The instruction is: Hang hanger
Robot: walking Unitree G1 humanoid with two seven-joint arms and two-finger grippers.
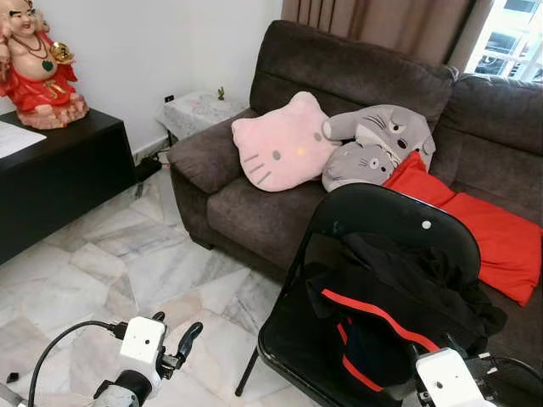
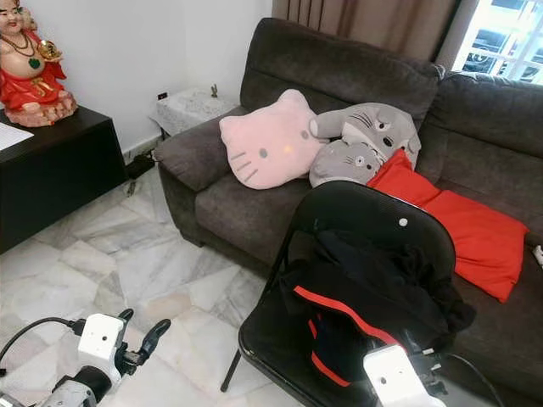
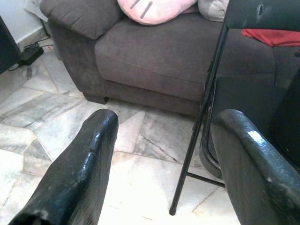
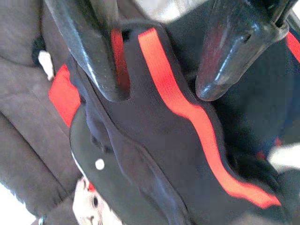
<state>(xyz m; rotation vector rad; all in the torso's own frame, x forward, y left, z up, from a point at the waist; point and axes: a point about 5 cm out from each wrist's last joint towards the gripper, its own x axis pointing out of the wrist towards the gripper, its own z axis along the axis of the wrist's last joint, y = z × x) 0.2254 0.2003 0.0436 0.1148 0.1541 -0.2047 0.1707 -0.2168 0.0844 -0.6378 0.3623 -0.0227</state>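
A black garment with red stripes point(image 1: 399, 297) lies bunched on the seat of a black folding chair point(image 1: 382, 212) in front of the sofa. My right gripper point(image 4: 161, 91) hovers open just over the garment, its two fingers either side of a red stripe point(image 4: 187, 112), holding nothing. Low on the left, my left gripper point(image 1: 176, 329) is open and empty above the marble floor, pointing toward the chair's leg point(image 3: 192, 154). I cannot make out a hanger.
A dark brown sofa point(image 1: 263, 212) carries a pink cat cushion point(image 1: 284, 144), a grey cushion point(image 1: 377, 144) and a red cushion point(image 1: 484, 229). A black cabinet point(image 1: 59, 170) with a figurine point(image 1: 34, 68) stands at left. Marble floor point(image 1: 127, 263) lies between them.
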